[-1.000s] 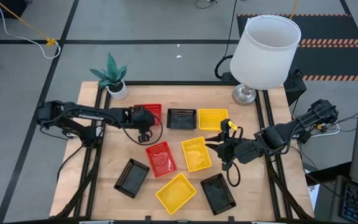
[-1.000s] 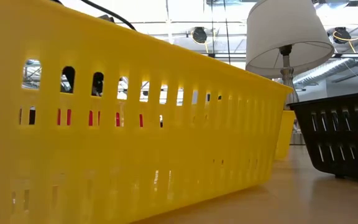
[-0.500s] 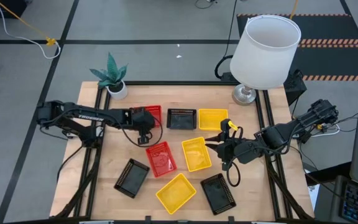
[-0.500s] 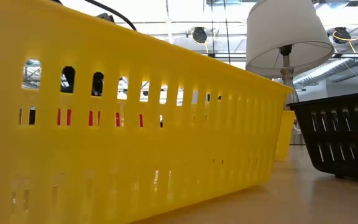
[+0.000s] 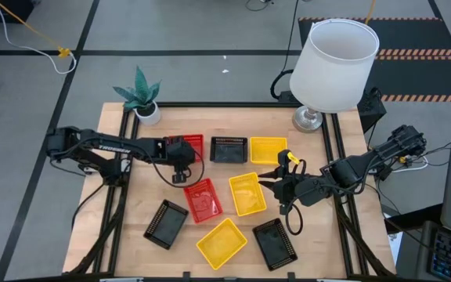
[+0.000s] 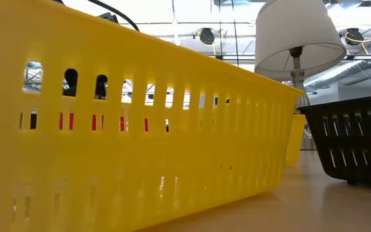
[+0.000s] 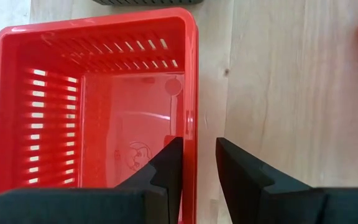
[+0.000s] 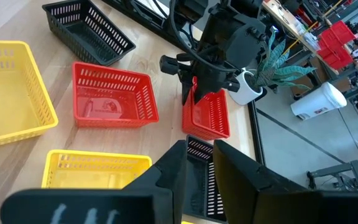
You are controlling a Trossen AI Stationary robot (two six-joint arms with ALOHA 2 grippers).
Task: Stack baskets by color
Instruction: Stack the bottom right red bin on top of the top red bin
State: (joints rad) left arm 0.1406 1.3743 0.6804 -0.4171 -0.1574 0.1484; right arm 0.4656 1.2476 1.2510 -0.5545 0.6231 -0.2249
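A red basket [image 5: 194,144] sits at the left of the far row, beside a black basket [image 5: 229,149] and a yellow basket [image 5: 268,149]. My left gripper [image 5: 180,174] is shut on that red basket [image 7: 98,112]. A second red basket [image 5: 203,198] and a yellow basket [image 5: 247,193] lie mid-table. Along the near edge lie a black basket [image 5: 166,223], a yellow basket [image 5: 221,243] and a black basket [image 5: 275,243]. My right gripper [image 5: 276,182] hangs above the table right of the middle yellow basket, its fingers [image 8: 173,168] slightly parted with nothing between them. My left gripper has one long side wall [image 7: 191,124] of the red basket between its fingers, one finger inside the basket and one outside. The fingers slant down from above and lie across the wall. In the right wrist view the basket [image 8: 209,115] looks tipped; whether it is clear of the table I cannot tell.
A white lamp [image 5: 333,63] stands at the far right corner and a potted plant [image 5: 141,98] at the far left corner. In the low view the near yellow basket [image 6: 140,129] blocks most of the table. Bare wood shows between the rows.
My left gripper has rolled a little while staying over the red basket. The basket's left end still lies under the wrist.
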